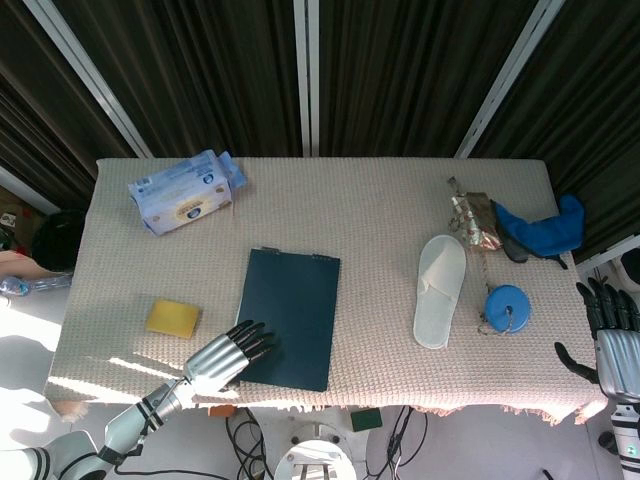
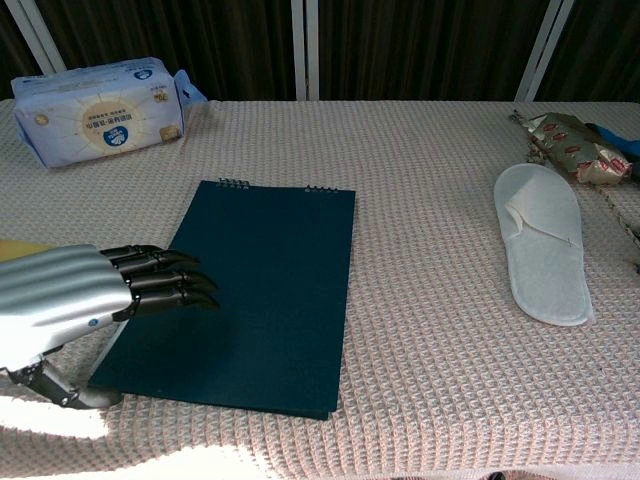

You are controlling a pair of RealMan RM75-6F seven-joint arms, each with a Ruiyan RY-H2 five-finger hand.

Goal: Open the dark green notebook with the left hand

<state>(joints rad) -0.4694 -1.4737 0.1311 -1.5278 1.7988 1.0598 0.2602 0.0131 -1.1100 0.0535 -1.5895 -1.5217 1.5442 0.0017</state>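
Dark green notebook (image 1: 290, 317) lying closed and flat on the bench (image 1: 370, 215), near the front edge, its wire binding along the far short side. All positions below are given relative to the notebook.

Left hand (image 1: 228, 355): at the notebook's near-left corner, palm down, fingers (image 2: 165, 278) extended side by side and slightly parted, their dark tips over the left margin of the cover. The chest view shows the thumb low beside the left edge. The hand holds nothing; whether the fingertips touch the cover cannot be told.

Right hand (image 1: 612, 335): well apart to the right, beyond the bench's right edge, fingers spread and empty.

Yellow sponge (image 1: 172, 318): just left of the notebook, beyond the left hand. Blue-and-white tissue pack (image 1: 186, 190): behind and to the left, near the far-left corner of the bench. White slipper (image 1: 440, 290): to the right, sole down. Blue round tape measure (image 1: 506, 303): right of the slipper. Snack wrapper (image 1: 477, 220) and blue cloth (image 1: 545, 228): far right, toward the back.
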